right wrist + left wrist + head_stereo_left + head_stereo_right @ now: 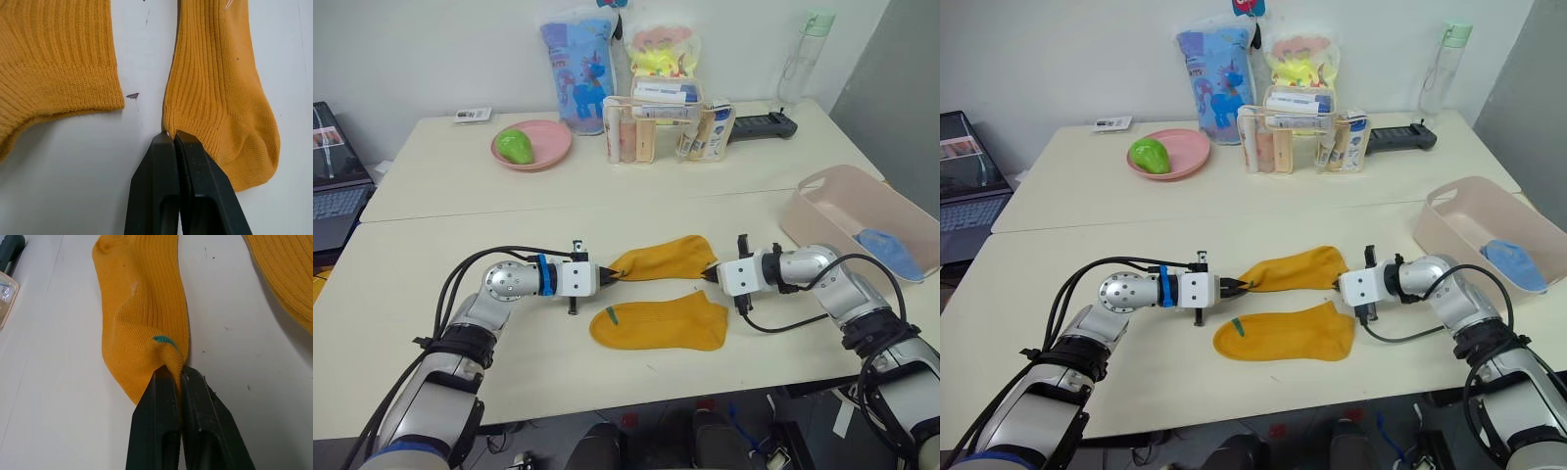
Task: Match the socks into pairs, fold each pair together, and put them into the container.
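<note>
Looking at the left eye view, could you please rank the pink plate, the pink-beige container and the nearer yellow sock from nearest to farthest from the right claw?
1. The nearer yellow sock, lying just to the left of the right claw on the robot's side.
2. The container, off to the claw's right at the table's edge.
3. The pink plate, far across the table on the left.

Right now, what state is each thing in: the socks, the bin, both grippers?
Far mustard yellow knit sock: flat on the table, pinched at both ends.
Near mustard yellow knit sock: flat, untouched, unfolded.
Light blue sock: inside the bin.
Pale pink-beige plastic bin: upright, open.
Left gripper: shut on the far sock.
Right gripper: shut on the far sock's other end.
</note>
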`<state>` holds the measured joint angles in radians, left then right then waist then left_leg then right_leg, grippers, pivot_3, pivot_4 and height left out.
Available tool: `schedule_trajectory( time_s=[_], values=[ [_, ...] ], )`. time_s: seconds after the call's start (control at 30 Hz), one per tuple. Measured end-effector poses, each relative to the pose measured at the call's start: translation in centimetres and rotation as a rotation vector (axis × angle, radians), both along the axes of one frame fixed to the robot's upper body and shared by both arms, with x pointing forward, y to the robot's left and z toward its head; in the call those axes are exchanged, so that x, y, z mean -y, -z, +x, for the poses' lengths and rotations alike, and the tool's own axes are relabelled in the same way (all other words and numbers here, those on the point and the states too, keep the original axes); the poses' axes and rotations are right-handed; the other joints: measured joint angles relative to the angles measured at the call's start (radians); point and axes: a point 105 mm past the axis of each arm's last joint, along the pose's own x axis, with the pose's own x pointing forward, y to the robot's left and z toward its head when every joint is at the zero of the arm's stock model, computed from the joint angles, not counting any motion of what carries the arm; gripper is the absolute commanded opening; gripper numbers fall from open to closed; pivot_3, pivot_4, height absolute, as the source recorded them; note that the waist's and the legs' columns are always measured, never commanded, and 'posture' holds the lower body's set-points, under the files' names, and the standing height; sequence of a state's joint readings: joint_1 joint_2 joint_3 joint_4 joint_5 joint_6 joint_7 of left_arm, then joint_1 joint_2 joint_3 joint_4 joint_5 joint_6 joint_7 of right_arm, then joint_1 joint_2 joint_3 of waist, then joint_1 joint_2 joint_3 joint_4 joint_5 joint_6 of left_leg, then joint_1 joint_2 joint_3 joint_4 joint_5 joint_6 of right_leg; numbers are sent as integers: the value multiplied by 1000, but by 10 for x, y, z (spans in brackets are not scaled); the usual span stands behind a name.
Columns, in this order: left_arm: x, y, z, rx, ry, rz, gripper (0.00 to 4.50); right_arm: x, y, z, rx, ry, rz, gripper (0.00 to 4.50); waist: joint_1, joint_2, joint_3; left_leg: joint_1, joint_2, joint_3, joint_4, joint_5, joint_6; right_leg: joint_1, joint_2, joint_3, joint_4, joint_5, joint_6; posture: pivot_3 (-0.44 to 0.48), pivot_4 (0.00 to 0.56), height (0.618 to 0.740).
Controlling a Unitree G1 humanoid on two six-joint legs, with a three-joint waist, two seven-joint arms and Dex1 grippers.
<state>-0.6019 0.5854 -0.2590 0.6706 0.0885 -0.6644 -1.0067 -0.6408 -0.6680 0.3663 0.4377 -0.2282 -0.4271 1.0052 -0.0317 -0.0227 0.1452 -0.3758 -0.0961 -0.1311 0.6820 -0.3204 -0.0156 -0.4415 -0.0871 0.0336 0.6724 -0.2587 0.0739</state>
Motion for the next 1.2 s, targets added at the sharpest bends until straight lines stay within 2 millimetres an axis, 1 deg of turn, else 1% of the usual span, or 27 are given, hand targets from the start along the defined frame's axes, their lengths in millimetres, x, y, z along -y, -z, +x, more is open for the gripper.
schedule_trajectory(
  time_s=[0.07, 0.17, 0.27, 0.3, 0.37, 0.43, 0.53, 0.63, 0.7, 0.83, 0.97, 1.1, 1.2],
  values=[
    [0, 1, -1, -21, -4, -11, 0, 3, 0, 0, -28, 27, 30, 86, 0, 0, 0, 0, 0, 0, 0, 0, 0, 0, 0, 0, 0, 0, 0, 0, 150, 740],
    [5, -9, -5, -26, 8, -59, 0, 3, -6, -7, -63, 45, 89, 86, -1, 0, 0, -1, 0, 0, 0, 0, 0, -1, 0, 0, 0, 0, 0, 0, 150, 740],
    [9, -31, -7, -62, -6, -159, 0, -4, -26, -13, -65, 42, 171, 86, -3, 0, 0, -2, 1, 0, 0, 0, 0, -1, 0, 1, 0, 0, 0, 0, 150, 740],
    [9, -37, -8, -92, -24, -205, 0, -6, -33, -14, -61, 43, 191, 86, -3, 0, 0, -2, 1, -1, 0, 0, 0, -1, 0, 0, 0, 0, 0, 0, 150, 740],
    [7, -48, -10, -205, -71, -318, 0, -8, -46, -17, -71, 47, 231, 86, -5, 0, 0, -2, 1, -1, 0, 0, 0, -1, 0, 0, 1, 0, 0, 0, 150, 740],
    [2, -49, -16, -314, -91, -344, 0, -9, -53, -21, -101, 57, 265, 86, -5, 0, 0, -2, 1, -1, 0, 0, 0, -1, 0, 0, 1, 0, 0, 0, 150, 740],
    [-19, -41, -26, -495, -145, -286, 0, -12, -56, -25, -186, 82, 316, 86, -7, 0, 0, -1, 1, -1, 0, 0, 0, -1, 0, 0, 0, 0, 0, 0, 150, 740],
    [-19, -38, -25, -547, -172, -295, 0, -13, -55, -26, -214, 91, 332, 86, 1, 0, 0, -1, 0, -2, 0, 0, 0, -1, 0, -1, 0, 0, 0, 0, 150, 740],
    [-16, -36, -22, -534, -186, -306, 0, -16, -54, -25, -223, 95, 343, 86, 3, 0, 0, -2, 0, -2, 1, 0, 0, 0, 0, -1, 0, 0, 0, 0, 150, 740],
    [-15, -33, -21, -480, -187, -273, 0, -16, -52, -27, -244, 107, 347, 86, 0, 0, 0, -1, 1, -2, 0, 0, 0, -1, 0, -1, 0, 0, 0, 0, 150, 740],
    [-18, -24, -21, -397, -186, -218, 0, -17, -51, -29, -263, 108, 355, 86, 0, 0, 0, -1, 1, -1, 0, 0, 0, -1, 0, -1, -1, 0, 0, 0, 150, 740],
    [-17, -27, -24, -271, -128, -175, 0, -18, -51, -30, -268, 111, 355, 86, 2, 0, 0, -2, 1, -1, 0, 0, 0, -1, -1, -1, -1, 0, 0, 0, 150, 740],
    [-20, -28, -27, -240, -115, -184, 751, -18, -51, -30, -270, 112, 355, 0, 1, 0, 0, -2, 1, -1, 0, 0, 0, -1, -1, -1, -1, 0, 0, 0, 150, 740]
  ],
)
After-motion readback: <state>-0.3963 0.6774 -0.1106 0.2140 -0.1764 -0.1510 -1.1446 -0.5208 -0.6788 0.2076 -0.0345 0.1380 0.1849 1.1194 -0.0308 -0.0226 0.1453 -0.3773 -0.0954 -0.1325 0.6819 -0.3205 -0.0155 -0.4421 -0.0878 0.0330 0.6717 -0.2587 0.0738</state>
